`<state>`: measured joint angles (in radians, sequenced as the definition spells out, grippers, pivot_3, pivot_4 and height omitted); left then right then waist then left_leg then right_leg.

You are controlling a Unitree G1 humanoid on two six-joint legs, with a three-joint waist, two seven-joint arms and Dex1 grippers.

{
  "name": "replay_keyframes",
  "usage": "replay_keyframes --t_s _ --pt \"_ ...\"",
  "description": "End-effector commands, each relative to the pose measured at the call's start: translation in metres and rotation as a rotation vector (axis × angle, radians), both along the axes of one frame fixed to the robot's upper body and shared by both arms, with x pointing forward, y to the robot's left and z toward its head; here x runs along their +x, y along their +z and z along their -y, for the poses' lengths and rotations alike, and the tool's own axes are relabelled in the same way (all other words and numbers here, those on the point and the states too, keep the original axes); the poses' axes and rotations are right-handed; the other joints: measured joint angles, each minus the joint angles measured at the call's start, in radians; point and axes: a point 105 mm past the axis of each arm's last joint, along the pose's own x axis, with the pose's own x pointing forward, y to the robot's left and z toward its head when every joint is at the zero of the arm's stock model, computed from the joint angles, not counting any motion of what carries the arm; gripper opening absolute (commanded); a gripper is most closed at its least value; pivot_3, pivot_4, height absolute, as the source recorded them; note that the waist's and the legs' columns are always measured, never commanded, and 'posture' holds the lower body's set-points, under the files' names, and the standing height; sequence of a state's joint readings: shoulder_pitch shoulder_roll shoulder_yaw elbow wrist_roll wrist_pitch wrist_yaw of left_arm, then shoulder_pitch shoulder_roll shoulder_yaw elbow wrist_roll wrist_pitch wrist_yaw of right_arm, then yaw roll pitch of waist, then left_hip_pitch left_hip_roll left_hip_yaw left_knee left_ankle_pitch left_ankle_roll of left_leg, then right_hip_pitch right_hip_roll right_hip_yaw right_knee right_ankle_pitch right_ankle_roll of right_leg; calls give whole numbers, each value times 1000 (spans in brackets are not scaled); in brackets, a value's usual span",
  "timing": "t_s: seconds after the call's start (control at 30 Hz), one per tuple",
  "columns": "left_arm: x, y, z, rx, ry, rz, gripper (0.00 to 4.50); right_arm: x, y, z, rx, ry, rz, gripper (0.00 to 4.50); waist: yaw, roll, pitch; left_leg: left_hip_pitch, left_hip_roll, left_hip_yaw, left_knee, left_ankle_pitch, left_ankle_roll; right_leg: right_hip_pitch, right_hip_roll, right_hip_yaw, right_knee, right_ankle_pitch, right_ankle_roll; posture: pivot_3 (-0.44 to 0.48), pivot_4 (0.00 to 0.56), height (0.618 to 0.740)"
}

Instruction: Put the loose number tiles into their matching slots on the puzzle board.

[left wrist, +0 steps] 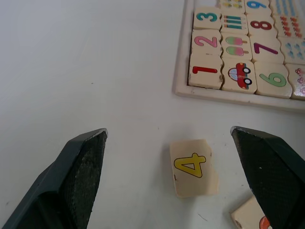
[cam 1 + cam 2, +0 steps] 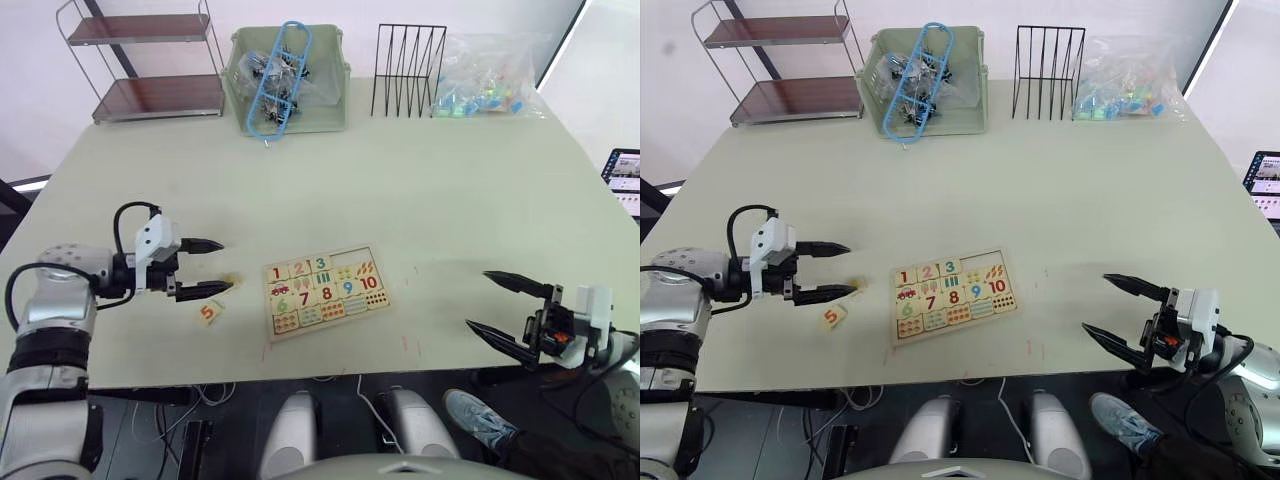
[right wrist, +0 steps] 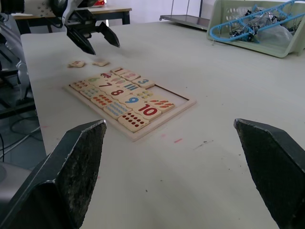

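Left gripper (image 2: pixel 212 267) has its fingers (image 1: pixel 81 167) spread wide and holding nothing, hovering low over the table (image 2: pixel 400 190) just to the left of the puzzle board (image 2: pixel 326 292). Right between those fingers, flat on the table, sits the yellow 4 tile (image 1: pixel 193 167). The 5 tile (image 2: pixel 208 313) lies close by, a bit nearer the front edge of the table; a corner of it peeks into the left wrist view.

Right gripper (image 2: pixel 492 303) is also spread open with nothing in it, hanging near the front right edge of the table, well apart from the board.

The board lies flat near the front middle of the table, slightly turned. The 1 (image 1: pixel 206 72), 2 (image 1: pixel 208 42) and 3 (image 1: pixel 208 18) tiles are already seated in the far row. The rest of that row, just past the 3, is bare pale wood (image 3: pixel 170 96). The 6 to 10 tiles, the pictures and the dots fill the other rows.

At the back of the table: a small two-tier shelf (image 2: pixel 150 65), a green bin (image 2: pixel 290 90) with a blue thing (image 2: pixel 280 75) sticking out, a black wire rack (image 2: pixel 408 68), and a clear plastic bag (image 2: pixel 490 75) of colourful bits.
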<state>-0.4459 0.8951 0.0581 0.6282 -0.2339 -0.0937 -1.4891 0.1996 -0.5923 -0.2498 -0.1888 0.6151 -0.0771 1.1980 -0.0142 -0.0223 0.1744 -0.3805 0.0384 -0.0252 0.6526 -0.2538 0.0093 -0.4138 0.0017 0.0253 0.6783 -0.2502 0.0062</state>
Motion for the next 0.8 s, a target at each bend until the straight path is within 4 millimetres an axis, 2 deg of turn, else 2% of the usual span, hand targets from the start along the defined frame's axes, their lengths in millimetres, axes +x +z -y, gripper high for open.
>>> replay_keyframes --t_s 0.03,0.53,0.8 --pt "2 -1 -2 34 -11 7 4393 -2 10 -3 1 8 53 4500 1 0 0 0 0 0 0 0 0 0 0 0 0 0 0 0 150 740" --pt "2 -9 -6 40 20 16 4393 1 13 -4 18 -7 68 4500 1 0 0 0 0 0 0 0 0 0 0 0 0 0 0 0 150 740" --pt "-5 -10 -7 40 -8 -10 4393 2 12 -5 21 -6 69 4500 1 0 0 0 0 0 0 0 0 0 0 0 0 0 0 0 150 740"
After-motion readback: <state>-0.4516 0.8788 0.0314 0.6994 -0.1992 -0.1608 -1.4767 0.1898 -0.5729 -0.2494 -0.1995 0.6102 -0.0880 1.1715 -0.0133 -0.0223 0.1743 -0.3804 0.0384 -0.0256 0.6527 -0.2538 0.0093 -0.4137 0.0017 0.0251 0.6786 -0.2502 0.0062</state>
